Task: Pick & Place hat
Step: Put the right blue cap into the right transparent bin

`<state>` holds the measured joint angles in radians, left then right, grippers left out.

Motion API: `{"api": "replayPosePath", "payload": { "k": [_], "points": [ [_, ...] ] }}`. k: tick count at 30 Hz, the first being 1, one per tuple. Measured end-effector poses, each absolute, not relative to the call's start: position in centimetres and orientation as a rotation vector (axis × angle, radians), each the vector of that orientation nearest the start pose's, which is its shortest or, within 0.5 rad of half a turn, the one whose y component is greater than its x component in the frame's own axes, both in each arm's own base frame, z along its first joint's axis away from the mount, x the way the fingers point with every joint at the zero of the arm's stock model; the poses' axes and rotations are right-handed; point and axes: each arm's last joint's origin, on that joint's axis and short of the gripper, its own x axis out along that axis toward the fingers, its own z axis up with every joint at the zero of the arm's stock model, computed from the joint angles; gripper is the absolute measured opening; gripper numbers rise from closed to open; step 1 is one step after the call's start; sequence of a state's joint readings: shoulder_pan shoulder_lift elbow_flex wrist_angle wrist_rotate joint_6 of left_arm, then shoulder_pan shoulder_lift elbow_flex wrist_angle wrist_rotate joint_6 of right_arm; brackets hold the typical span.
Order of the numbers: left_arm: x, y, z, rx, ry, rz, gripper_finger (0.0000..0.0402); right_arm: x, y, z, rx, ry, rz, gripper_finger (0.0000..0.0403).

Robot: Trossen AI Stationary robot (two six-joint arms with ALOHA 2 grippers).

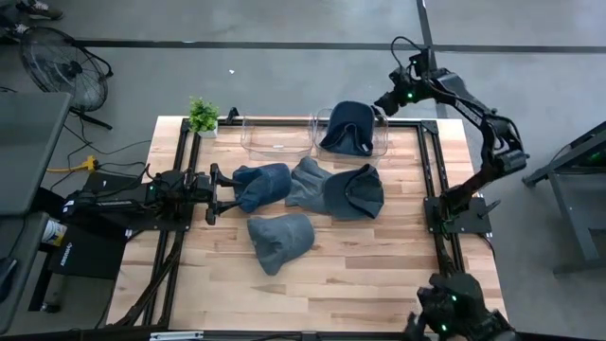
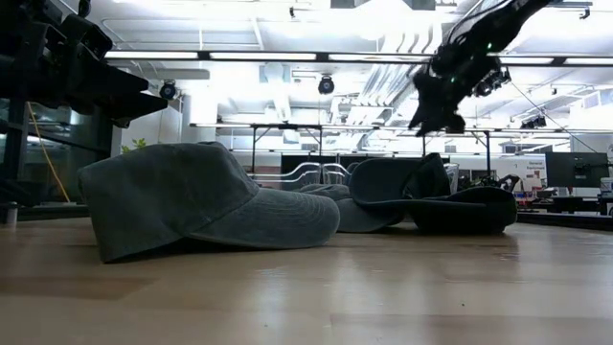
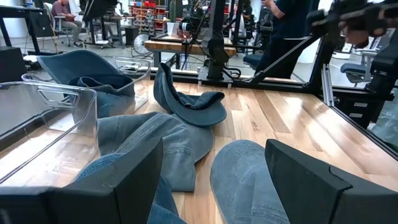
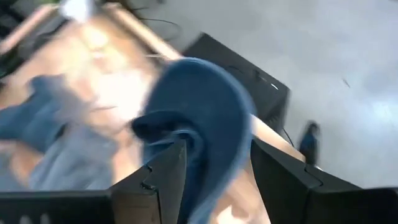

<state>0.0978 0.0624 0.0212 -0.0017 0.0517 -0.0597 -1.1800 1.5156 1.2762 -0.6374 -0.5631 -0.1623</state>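
Observation:
Several blue denim hats lie on the wooden table: one [image 1: 263,185] on the left, one [image 1: 308,180] in the middle, a darker one [image 1: 355,192] with its brim up, and one [image 1: 281,239] nearer. A further hat [image 1: 348,128] sits in the right clear bin [image 1: 382,142]. My left gripper [image 1: 220,192] is open, low over the table, just left of the left hat [image 3: 149,146]. My right gripper [image 1: 382,104] is open, raised above the bin's far right corner. In the blurred right wrist view the binned hat [image 4: 208,118] shows past its fingers.
A second clear bin [image 1: 275,137] stands left of the filled one at the table's far edge. A small green plant [image 1: 202,116] sits at the far left corner. Black rails [image 1: 431,189] frame the table. Bare wood lies along the near edge.

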Motion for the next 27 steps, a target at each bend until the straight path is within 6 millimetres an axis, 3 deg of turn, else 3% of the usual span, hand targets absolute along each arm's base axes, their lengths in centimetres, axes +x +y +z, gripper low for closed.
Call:
{"api": "replayPosePath", "payload": {
  "k": [6, 11, 27],
  "points": [
    [10.0, 0.8, 16.6, -0.063, 0.041, 0.047, 0.0280, 14.7, -24.3, 32.4, 0.228, 0.656, -0.307, 0.0174],
    [10.0, 0.8, 16.6, -0.063, 0.042, 0.047, 0.0280, 16.6, -20.9, 33.2, 0.024, 0.740, -0.164, 0.0174],
    [10.0, 0.8, 16.6, -0.063, 0.041, 0.047, 0.0280, 22.3, -14.7, 32.0, -0.177, 0.897, 0.065, 0.0172]
  ]
}}
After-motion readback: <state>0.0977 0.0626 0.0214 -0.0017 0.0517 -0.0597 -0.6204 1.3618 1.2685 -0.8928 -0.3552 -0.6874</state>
